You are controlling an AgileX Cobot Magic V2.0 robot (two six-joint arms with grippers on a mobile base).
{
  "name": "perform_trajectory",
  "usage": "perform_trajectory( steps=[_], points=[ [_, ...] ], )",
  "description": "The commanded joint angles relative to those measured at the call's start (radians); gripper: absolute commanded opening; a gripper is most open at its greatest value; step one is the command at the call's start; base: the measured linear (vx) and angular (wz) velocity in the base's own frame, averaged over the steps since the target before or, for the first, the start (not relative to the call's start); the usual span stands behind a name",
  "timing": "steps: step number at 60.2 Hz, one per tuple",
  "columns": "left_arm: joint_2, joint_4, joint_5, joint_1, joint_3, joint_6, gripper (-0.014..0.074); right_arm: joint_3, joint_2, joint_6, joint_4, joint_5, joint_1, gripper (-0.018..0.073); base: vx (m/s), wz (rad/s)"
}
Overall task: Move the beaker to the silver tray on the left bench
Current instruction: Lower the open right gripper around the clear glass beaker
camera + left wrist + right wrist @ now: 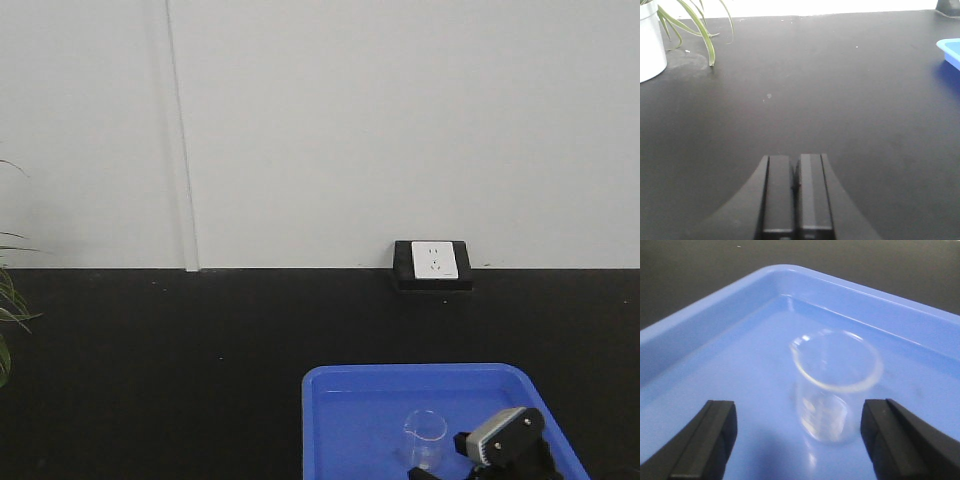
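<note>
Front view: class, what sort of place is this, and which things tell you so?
Probably a laboratory or science classroom: a clear glass beaker stands in a blue plastic tray on a matte black worktop, with a wall socket at the back.

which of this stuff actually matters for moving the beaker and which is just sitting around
Part of the job: beaker, standing in the blue tray; right gripper, jaws open toward it. The silver tray is not in view.

Just lying about: potted plant, wall socket, left gripper with jaws shut.
</note>
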Motion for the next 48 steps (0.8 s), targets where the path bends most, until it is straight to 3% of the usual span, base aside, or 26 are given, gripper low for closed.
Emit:
perform_trajectory(
  steps=[1,8,34,41,48],
  points=[
    [-0.007,-0.008,-0.081,-0.005,0.021,-0.001,0.0001,-0.070,-0.009,-0.011,0.045,-0.025,0.029,0.0573,0.00,0.00],
    [-0.007,-0.008,-0.081,-0.005,0.021,-0.001,0.0001,-0.125,0.029,-0.010,0.102,-0.001,0.043,0.0573,0.00,0.00],
    [-0.007,-0.008,-0.081,-0.005,0.021,-0.001,0.0001,-0.278,0.148,0.004,0.086,-0.032,0.076,0.0569,0.00,0.00],
    [-0.007,-0.008,-0.081,-0.005,0.021,-0.001,0.0001,-0.301,0.158,0.005,0.086,-0.014,0.077,0.0532,0.00,0.00],
    [-0.007,-0.008,-0.081,-0.005,0.021,-0.001,0.0001,-0.301,0.151,0.005,0.090,-0.011,0.074,0.0435,0.00,0.00]
  ],
)
